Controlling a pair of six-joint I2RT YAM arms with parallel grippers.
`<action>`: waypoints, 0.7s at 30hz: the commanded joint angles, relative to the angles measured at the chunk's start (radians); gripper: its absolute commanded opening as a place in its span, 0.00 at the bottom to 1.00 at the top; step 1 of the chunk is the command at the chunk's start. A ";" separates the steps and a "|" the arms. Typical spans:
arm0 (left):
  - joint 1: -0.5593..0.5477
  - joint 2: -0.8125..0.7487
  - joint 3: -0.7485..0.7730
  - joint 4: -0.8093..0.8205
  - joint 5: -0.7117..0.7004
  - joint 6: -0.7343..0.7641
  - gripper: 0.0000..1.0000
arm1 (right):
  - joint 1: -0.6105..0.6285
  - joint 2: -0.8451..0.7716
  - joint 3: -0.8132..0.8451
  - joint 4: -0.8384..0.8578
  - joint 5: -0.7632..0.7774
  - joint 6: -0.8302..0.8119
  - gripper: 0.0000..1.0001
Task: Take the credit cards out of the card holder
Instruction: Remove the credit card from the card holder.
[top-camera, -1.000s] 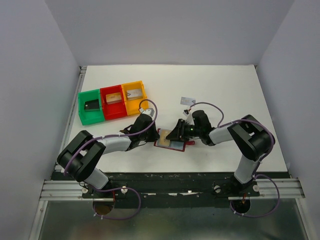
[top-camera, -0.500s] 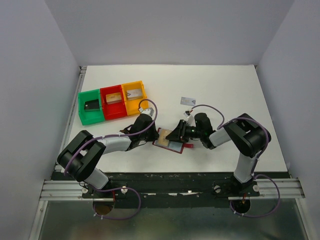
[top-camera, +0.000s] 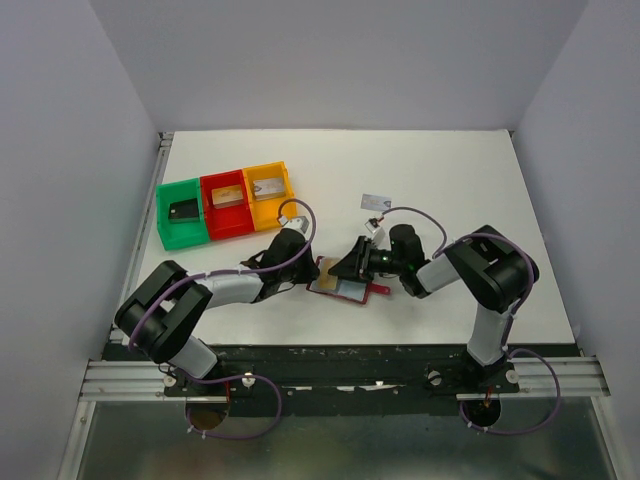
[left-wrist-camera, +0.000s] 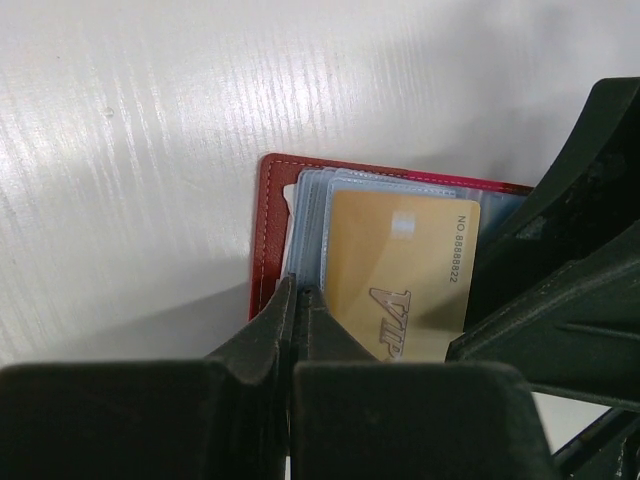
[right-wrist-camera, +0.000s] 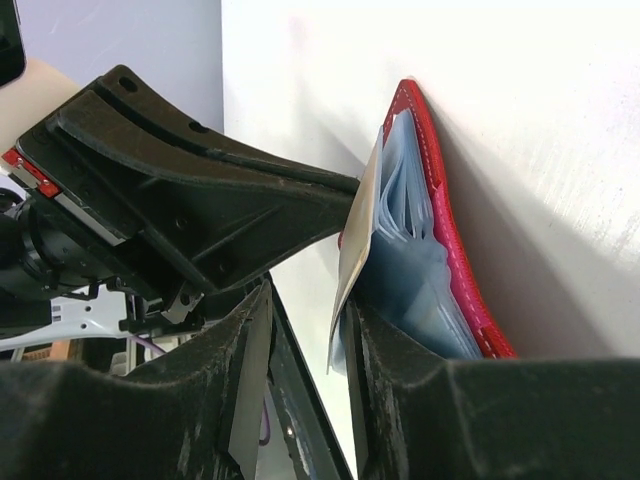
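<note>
Right, we see the right gripper (right-wrist-camera: 305, 300) with its jaws apart, straddling the edge of a gold card (left-wrist-camera: 400, 275) that tilts up from the card holder (left-wrist-camera: 265, 230). Opposite, the left gripper (left-wrist-camera: 297, 290) is closed tight, its tips at the holder's blue sleeves; whether it pinches one we cannot tell. The red holder lies open on the white table (top-camera: 450, 170) between both arms. A pale card (top-camera: 375, 201) lies apart behind it. Further left sit a green bin (top-camera: 178, 238), a red bin (top-camera: 228, 228) and an orange bin (top-camera: 270, 218), a card in each.

One camera looks down from high up, and both wrist cameras look closely at the same card holder (left-wrist-camera: 265, 230) from opposite sides.
</note>
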 joint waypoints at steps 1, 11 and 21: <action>-0.027 -0.001 -0.039 -0.041 0.067 -0.012 0.00 | 0.012 0.020 0.037 0.007 0.004 -0.027 0.42; -0.031 -0.011 -0.043 -0.032 0.065 -0.013 0.00 | 0.012 0.025 0.100 -0.169 0.001 -0.104 0.43; -0.034 -0.004 -0.043 -0.030 0.062 -0.017 0.00 | 0.013 0.013 0.134 -0.305 -0.011 -0.168 0.42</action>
